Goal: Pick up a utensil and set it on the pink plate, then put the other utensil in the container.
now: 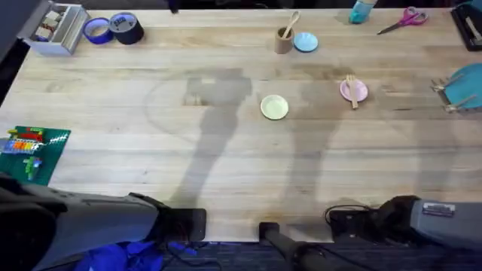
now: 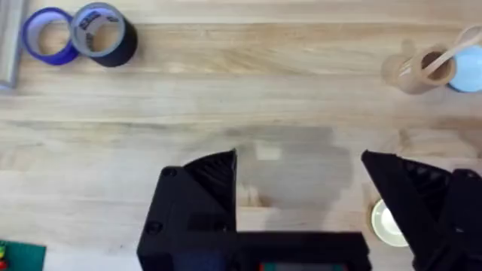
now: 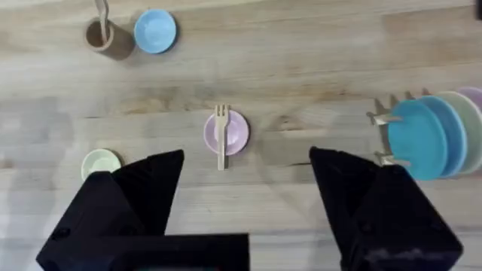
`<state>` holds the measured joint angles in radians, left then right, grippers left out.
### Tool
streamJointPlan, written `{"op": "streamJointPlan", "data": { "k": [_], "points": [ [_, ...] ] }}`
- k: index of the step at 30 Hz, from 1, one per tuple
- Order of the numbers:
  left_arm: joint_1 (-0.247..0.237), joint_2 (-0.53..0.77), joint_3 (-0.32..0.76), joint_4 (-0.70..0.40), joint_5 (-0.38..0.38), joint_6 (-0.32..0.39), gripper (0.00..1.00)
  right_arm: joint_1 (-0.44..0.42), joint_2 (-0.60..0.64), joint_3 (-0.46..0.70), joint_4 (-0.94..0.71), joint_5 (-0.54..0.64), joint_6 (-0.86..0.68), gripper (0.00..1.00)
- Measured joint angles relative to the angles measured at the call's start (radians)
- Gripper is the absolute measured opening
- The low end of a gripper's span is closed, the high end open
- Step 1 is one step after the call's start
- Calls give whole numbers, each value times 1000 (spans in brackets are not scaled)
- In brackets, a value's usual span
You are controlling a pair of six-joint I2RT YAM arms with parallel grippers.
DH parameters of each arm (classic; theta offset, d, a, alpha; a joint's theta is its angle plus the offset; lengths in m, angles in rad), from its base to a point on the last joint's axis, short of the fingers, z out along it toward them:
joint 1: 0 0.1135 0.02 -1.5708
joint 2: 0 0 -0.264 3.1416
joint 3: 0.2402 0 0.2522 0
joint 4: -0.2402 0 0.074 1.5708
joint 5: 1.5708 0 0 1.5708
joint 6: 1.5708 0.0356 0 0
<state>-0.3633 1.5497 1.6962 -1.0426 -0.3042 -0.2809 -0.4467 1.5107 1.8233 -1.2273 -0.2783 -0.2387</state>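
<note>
Both tools hung released over the tabletop (image 1: 226, 165), the left tool (image 2: 297, 199) and right tool (image 3: 245, 196) with fingers spread and empty. The fork (image 1: 351, 89) lay across the pink plate (image 1: 360, 92), at two o'clock. At twelve o'clock, the spoon (image 1: 291, 22) stood in the brown cup (image 1: 283, 41).

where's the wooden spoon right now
The spoon stands in the brown cup at the far middle of the table in the overhead view, right beside the light blue plate.
</note>
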Motion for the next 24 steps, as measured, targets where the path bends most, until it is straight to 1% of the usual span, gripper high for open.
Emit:
{"op": "streamJointPlan", "data": {
  "k": [2,5,7,11,15,18,21,24],
  "points": [
    [-45,0,-2,-16,-42,-17,992,-3,-58,-38,25,14,7,997],
    [-100,-10,-30,-20,-75,-46,992,-3,-170,-137,76,26,8,996],
    [-120,-31,-73,-16,-85,-70,992,-3,-247,-227,116,29,10,996],
    [-120,-110,-200,13,-98,-112,992,-3,-368,-411,181,32,12,997],
    [-119,-238,-346,97,-100,-140,992,-3,-443,-542,206,32,15,997],
    [-119,-346,-452,146,-96,-160,992,6,-481,-596,207,35,26,997],
    [-119,-438,-543,161,-92,-187,992,29,-502,-635,193,35,32,998],
    [-119,-500,-621,165,-83,-207,992,45,-502,-661,188,35,48,997]
  ]
}}
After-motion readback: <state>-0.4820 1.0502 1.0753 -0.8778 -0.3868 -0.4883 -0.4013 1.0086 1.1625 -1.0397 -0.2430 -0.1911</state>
